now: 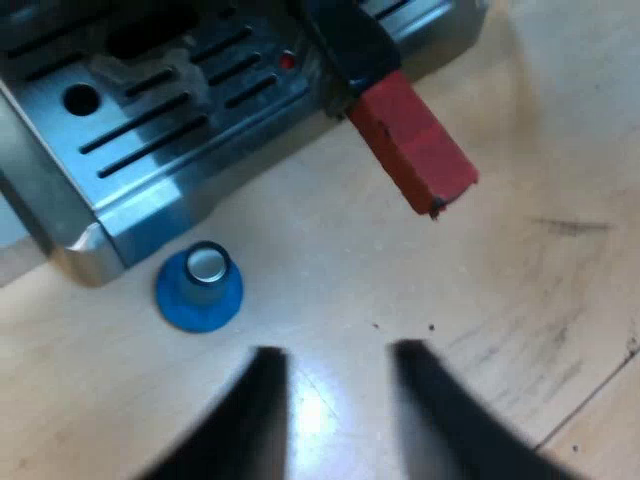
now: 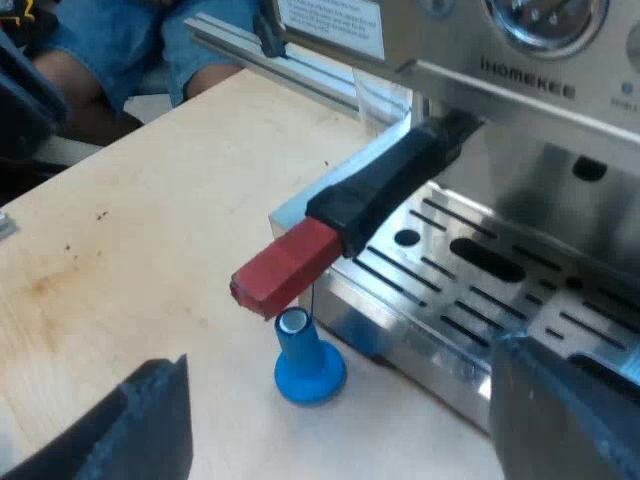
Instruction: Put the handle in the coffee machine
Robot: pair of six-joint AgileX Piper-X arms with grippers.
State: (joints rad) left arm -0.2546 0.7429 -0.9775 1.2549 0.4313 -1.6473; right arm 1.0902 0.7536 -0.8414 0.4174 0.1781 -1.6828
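The dark handle [image 2: 390, 185] runs out from under the espresso machine [image 2: 520, 60] front, over the slotted drip tray [image 2: 480, 290], and its red end [image 2: 285, 268] juts past the tray's corner. In the left wrist view the same red end [image 1: 412, 143] hangs over the wooden table beside the drip tray [image 1: 150, 150]. A blue tamper [image 1: 200, 288] stands on the table at the tray's corner, below the red end [image 2: 305, 362]. My left gripper [image 1: 335, 400] is open above bare table, a short way from tamper and handle. My right gripper [image 2: 340, 440] is open, wide, near the tamper.
The light wooden table [image 1: 520, 300] carries dark specks and scuffs. A person's legs [image 2: 120, 50] in blue shorts are beyond the table's edge, by a metal rail [image 2: 280, 60]. A pressure gauge [image 2: 545, 20] sits on the machine's front.
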